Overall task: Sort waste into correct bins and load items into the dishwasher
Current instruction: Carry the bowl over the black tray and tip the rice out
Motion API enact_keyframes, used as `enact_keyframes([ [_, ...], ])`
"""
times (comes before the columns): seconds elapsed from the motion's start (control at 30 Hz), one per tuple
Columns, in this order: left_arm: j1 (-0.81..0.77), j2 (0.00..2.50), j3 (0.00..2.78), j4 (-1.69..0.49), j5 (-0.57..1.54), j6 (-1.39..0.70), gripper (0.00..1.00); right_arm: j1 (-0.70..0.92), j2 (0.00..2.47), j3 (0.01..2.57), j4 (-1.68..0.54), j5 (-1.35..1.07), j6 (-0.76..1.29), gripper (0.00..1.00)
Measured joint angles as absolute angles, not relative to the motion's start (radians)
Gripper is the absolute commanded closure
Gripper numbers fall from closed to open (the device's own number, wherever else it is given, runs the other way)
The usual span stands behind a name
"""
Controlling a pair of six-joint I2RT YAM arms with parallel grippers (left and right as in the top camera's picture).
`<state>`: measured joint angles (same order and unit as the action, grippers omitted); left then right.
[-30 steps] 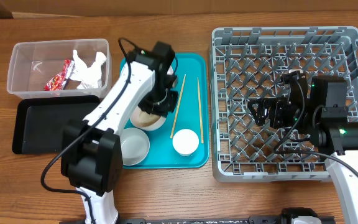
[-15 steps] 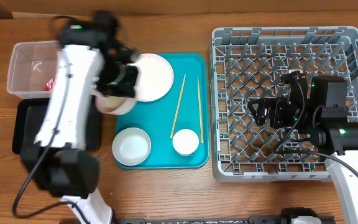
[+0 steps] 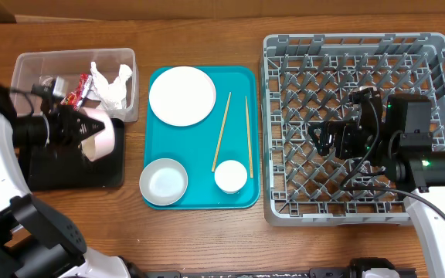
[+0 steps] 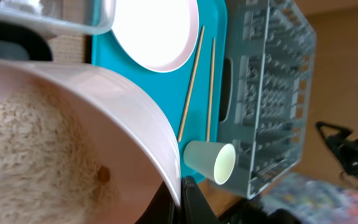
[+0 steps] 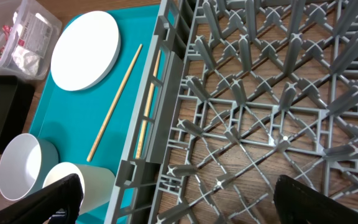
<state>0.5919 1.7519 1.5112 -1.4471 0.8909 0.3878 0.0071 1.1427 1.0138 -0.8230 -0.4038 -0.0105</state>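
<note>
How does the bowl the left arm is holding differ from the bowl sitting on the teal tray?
The held bowl is tipped on its side over the black tray; the teal-tray bowl sits upright. The held bowl has rice scraps inside; the teal-tray bowl looks empty. Both are round and pale.

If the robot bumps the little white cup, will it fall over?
Probably. The cup looks taller than wide and narrower at its base, so a sideways nudge may tip it. It looks empty and thin-walled, so likely light; it might then roll across the teal tray.
</note>
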Motion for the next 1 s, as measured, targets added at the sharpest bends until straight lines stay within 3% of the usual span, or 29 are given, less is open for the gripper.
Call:
enact_keyframes([
  [0.4,0.753,1.753,1.193,-1.054,1.169,0.322,0.96,0.007,1.143,1.014,-0.823,-0.403,-0.007,0.0],
  [1.0,0.853,1.753,1.184,-0.859,1.499,-0.004,0.96,0.007,1.143,1.014,-0.823,-0.403,-0.004,0.0],
])
